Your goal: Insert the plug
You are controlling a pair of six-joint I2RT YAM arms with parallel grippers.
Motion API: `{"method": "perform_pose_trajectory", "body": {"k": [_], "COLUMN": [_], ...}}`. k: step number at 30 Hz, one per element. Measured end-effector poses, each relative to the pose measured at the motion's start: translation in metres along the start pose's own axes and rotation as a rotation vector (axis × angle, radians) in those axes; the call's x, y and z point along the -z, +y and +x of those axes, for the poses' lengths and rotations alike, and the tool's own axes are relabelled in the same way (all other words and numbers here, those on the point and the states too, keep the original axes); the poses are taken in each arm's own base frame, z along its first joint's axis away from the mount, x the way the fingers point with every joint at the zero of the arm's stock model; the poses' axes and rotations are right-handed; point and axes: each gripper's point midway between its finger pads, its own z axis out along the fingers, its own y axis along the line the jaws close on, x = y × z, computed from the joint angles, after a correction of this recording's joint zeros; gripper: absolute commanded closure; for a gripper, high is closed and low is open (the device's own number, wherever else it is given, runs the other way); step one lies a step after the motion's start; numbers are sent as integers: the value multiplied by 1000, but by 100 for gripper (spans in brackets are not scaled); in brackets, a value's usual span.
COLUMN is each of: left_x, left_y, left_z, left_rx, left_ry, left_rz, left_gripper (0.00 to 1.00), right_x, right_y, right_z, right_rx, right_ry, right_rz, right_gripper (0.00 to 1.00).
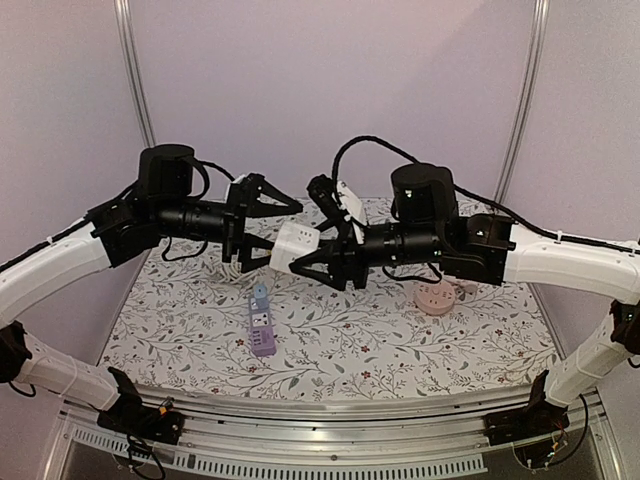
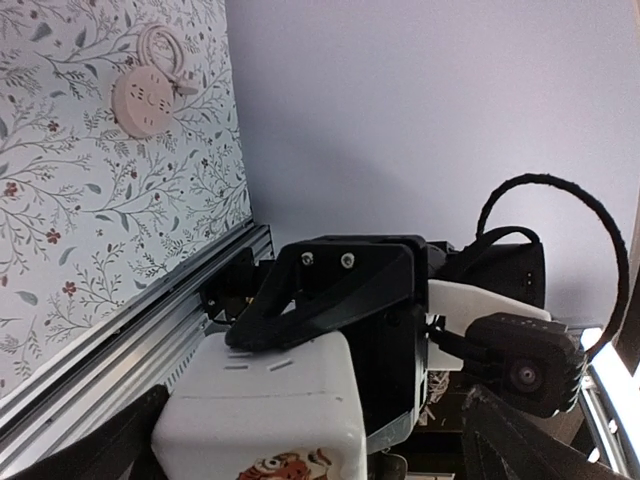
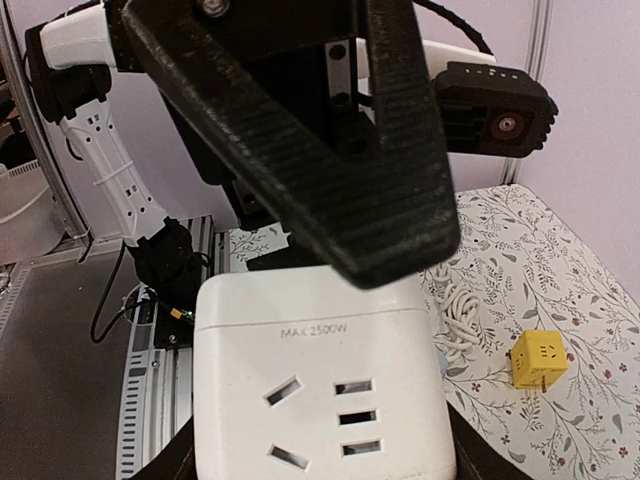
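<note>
**Operator:** What lies nearest the arms?

**Spotter:** Your purple power strip [image 1: 262,320] lies flat on the flowered table [image 1: 400,350], left of centre, toward the near edge.

**Operator:** And the adapter?

**Spotter:** It hangs above the middle of the table, clear of the cloth. Your right pincer [image 1: 303,252] is clamped on the white adapter [image 1: 290,240]. One black finger [image 3: 330,170] lies against its far side and the other against its near side. The right wrist view shows the face with the socket holes, "MAX 2500W" printed above them.

**Operator:** My left?

**Spotter:** Your left pincer [image 1: 278,228] stands spread wide on the adapter's left side, facing the right one and gripping nothing. Whether its fingertips brush the block, I cannot tell.

**Operator:** Farther back?

**Spotter:** A pink round socket [image 1: 437,298] sits on the table right of centre, under your right arm. A coil of white cable [image 1: 235,265] lies toward the left edge, below your left wrist. A small yellow cube [image 3: 535,360] rests on the cloth near it.
</note>
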Motion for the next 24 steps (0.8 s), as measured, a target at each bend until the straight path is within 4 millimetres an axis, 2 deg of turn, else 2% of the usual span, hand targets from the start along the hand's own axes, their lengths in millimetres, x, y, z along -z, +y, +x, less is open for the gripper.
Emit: {"method": "perform_pose_trajectory", "body": {"k": [7, 11, 19, 24], "left_x": [16, 35, 54, 75], "left_y": [-2, -15, -26, -46], "left_z": [0, 3, 12, 25], "left_rx": [-154, -301, -558, -751], "left_ry": [-31, -66, -87, -121], "left_rz": [-47, -30, -28, 15], "left_gripper": [0, 0, 1, 1], "right_x": [-1, 3, 12, 17], "right_y": [11, 15, 18, 30], "right_z": [8, 16, 13, 7], "right_rx": [-70, -156, -346, -409], "right_ry": [-9, 14, 29, 29], "right_rz": [-55, -98, -218, -309], "right_gripper": [100, 100, 100, 100]}}
